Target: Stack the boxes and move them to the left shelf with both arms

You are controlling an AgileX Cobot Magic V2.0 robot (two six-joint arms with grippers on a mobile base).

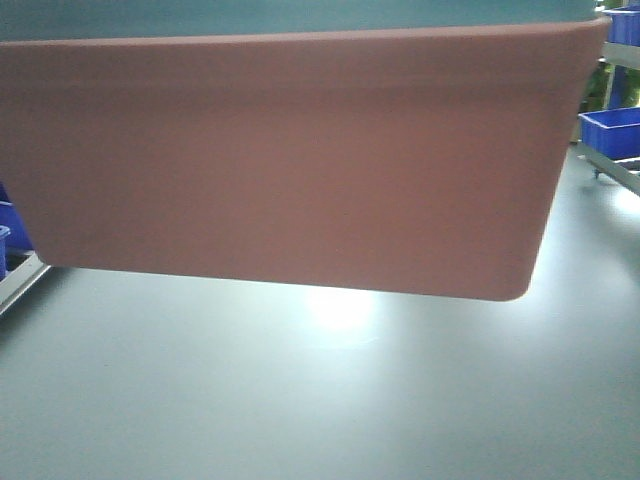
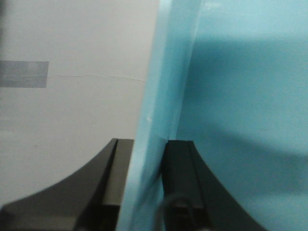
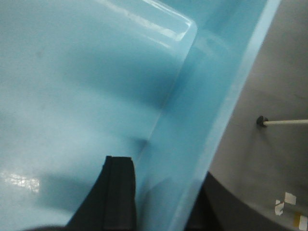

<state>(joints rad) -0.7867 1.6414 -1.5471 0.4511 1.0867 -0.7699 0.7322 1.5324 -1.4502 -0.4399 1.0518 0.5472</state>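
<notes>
The salmon pink box [image 1: 290, 160] hangs above the floor and fills the upper part of the front view. The turquoise box [image 1: 300, 15] sits nested inside it, showing only as a strip at the top. In the left wrist view my left gripper [image 2: 147, 187] is shut on the turquoise box's wall [image 2: 163, 96], one finger outside and one inside. My right gripper [image 3: 161, 197] clamps the opposite turquoise wall [image 3: 211, 120] the same way. A steel rail of the left shelf [image 1: 18, 282] peeks in at the left edge. Neither gripper shows in the front view.
The grey-white floor [image 1: 330, 400] lies below the boxes with a bright glare spot. Dark blue crates [image 1: 612, 130] stand on a rack at the right, and another dark blue crate [image 1: 8, 225] sits at the left edge. A white rod [image 3: 284, 122] crosses the floor in the right wrist view.
</notes>
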